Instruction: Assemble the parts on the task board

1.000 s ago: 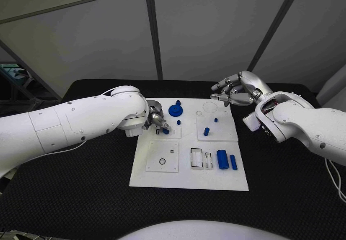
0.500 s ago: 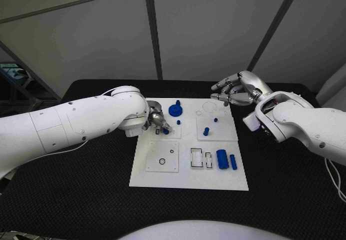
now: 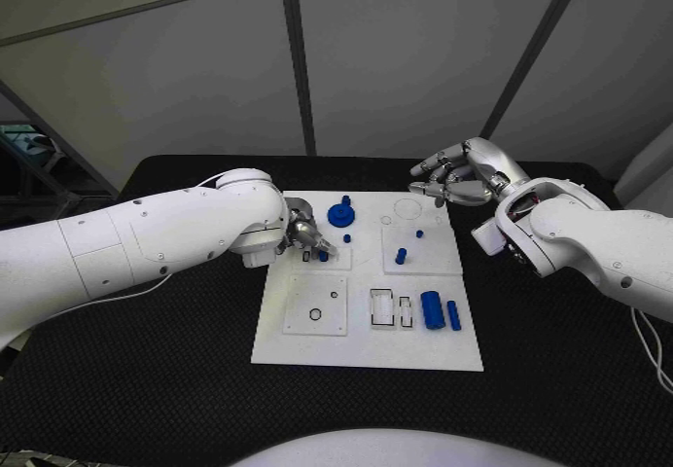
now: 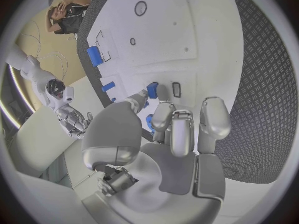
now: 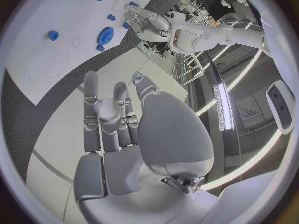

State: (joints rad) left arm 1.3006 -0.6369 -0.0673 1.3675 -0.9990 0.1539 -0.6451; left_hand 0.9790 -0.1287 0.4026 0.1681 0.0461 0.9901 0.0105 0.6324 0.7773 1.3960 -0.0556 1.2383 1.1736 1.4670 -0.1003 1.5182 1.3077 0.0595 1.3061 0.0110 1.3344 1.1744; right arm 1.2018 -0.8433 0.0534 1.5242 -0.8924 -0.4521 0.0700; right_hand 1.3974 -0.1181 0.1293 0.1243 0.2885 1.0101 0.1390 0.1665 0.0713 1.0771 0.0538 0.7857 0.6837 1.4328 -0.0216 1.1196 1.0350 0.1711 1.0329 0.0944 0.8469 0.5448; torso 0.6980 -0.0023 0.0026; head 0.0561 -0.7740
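Observation:
The white task board (image 3: 368, 341) lies in the middle of the black table. My left hand (image 3: 301, 236) is over the board's far left plate and a small blue part (image 3: 321, 255) sits on the plate below thumb and fingers. In the left wrist view that blue part (image 4: 151, 89) sits at the thumb tip, beside a dark slot (image 4: 176, 89). A blue gear (image 3: 341, 212), a blue peg (image 3: 402, 257), a blue cylinder (image 3: 432, 307) and a blue bar (image 3: 454, 314) are on the board. My right hand (image 3: 456, 175) hovers above the board's far right corner, fingers apart, holding nothing.
The black table (image 3: 155, 370) runs wide on both sides of the board. My left forearm (image 3: 155, 243) crosses the table's left side, and my right forearm (image 3: 589, 243) hangs over its right side. Two round holes are in the near left plate.

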